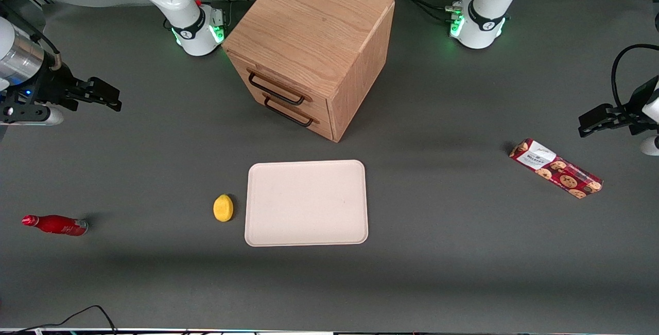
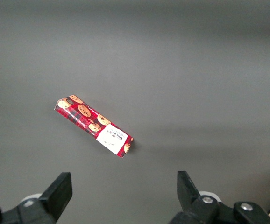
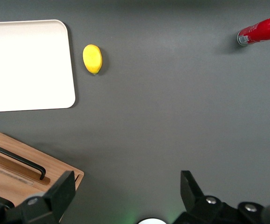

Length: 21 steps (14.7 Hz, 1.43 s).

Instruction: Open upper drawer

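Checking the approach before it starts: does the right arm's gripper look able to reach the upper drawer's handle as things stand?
Probably yes. The gripper hangs open above bare table toward the working arm's end, and nothing lies between it and the upper drawer, whose handle faces that way.

The front view looks down steeply from above onto the whole grey worktop (image 1: 443, 273), facing the wooden cabinet (image 1: 309, 31). The right wrist view looks down from high above the worktop, past its own end effector (image 3: 125, 196), sharing the cabinet, tray (image 3: 27, 65) and lemon (image 3: 92, 59) with the front view. The left wrist view shares the biscuit packet (image 2: 94, 126) and a corner of the cabinet.
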Motion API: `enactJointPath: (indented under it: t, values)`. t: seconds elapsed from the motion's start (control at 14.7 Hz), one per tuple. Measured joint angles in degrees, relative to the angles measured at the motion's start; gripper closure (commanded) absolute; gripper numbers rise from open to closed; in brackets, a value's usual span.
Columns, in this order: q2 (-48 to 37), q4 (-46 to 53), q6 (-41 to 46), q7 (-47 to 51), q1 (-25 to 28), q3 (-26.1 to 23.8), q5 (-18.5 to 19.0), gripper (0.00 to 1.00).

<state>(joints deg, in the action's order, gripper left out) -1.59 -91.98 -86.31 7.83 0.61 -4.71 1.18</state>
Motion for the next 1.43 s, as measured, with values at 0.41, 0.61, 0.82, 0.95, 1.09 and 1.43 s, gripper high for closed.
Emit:
enactJointPath:
  t: [0.41, 0.61, 0.82, 0.95, 1.09, 1.43]
  values:
    - [0.00, 0.36, 0.04, -1.74, -0.04, 0.20, 0.00, 0.00]
    - [0.00, 0.93, 0.05, -1.74, -0.04, 0.21, 0.00, 0.00]
    - [0.00, 1.20, 0.47, -1.74, -0.04, 0.22, 0.00, 0.00]
    - [-0.01, 1.32, 1.18, -1.74, 0.09, 0.09, -0.02, 0.00]
    - [-0.03, 1.50, 2.31, -1.93, 0.36, -1.52, -0.35, 0.00]
    - [0.21, 1.38, 3.36, -1.82, 1.11, -15.86, -2.67, 0.00]
